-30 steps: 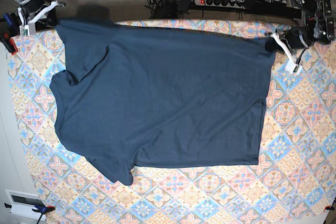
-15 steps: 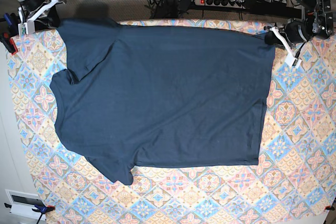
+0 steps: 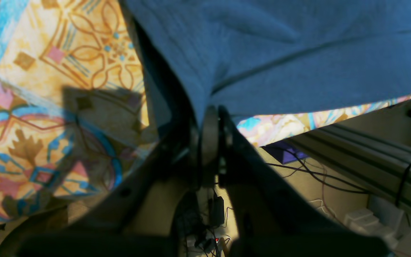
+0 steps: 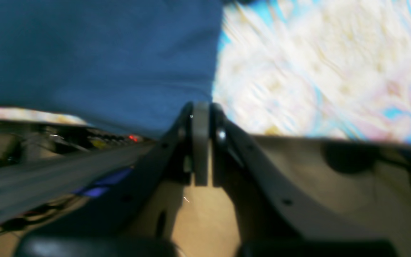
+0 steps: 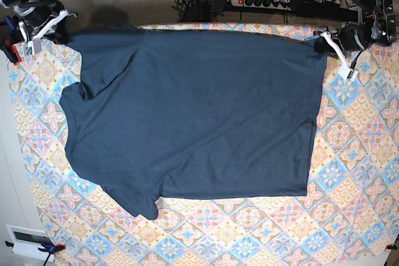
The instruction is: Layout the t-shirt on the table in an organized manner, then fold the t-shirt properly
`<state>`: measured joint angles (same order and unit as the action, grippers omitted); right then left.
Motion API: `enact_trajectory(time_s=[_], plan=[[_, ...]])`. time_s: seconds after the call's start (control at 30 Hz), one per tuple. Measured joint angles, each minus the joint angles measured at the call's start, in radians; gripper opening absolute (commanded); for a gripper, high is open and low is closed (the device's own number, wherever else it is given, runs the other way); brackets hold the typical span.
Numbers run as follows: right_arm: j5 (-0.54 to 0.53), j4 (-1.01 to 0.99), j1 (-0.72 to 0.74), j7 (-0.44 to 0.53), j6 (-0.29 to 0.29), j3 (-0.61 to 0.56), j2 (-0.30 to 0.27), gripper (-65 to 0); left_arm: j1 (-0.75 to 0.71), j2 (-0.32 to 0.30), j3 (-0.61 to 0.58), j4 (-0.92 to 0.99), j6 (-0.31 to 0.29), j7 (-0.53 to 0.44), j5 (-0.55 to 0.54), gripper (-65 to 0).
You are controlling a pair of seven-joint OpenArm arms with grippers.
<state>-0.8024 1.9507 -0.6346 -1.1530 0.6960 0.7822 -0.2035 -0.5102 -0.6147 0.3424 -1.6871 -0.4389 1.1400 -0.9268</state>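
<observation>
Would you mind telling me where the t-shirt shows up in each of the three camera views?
Base: the t-shirt lies spread across the table's middle.
Left wrist: it fills the upper right, its corner pinched in the left gripper.
Right wrist: upper left, at the right gripper.
Shared landmark: the patterned table.

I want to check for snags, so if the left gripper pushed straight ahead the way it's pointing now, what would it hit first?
The left gripper is already shut on a corner of the t-shirt, so going straight on it would push into that cloth first, bunching it over the table. Depth is hard to judge.
</observation>
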Motion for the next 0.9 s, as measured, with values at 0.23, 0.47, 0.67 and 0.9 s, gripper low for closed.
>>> enact_trajectory(time_s=[0.23, 0.47, 0.67, 0.9], plan=[[0.095, -0.001, -0.003, -0.003, 0.0, 0.089, 0.002, -46.5, 0.0, 0.0, 0.0, 0.0, 0.0, 0.0, 0.0, -65.0], [0.096, 0.0, 0.015, -0.001, 0.0, 0.095, 0.001, -43.6, 0.003, 0.012, 0.0, 0.0, 0.001, -0.001, 0.007, -65.0], [0.173, -0.005, 0.265, 0.023, 0.008, -0.06, 0.004, -43.5, 0.0, 0.028, 0.001, 0.0, 0.0, -0.001, 0.007, -65.0], [0.358, -0.082, 0.343, -0.021, 0.003, -0.159, 0.005, -43.5, 0.005, 0.027, 0.002, 0.0, 0.0, 0.0, 0.006, -65.0]])
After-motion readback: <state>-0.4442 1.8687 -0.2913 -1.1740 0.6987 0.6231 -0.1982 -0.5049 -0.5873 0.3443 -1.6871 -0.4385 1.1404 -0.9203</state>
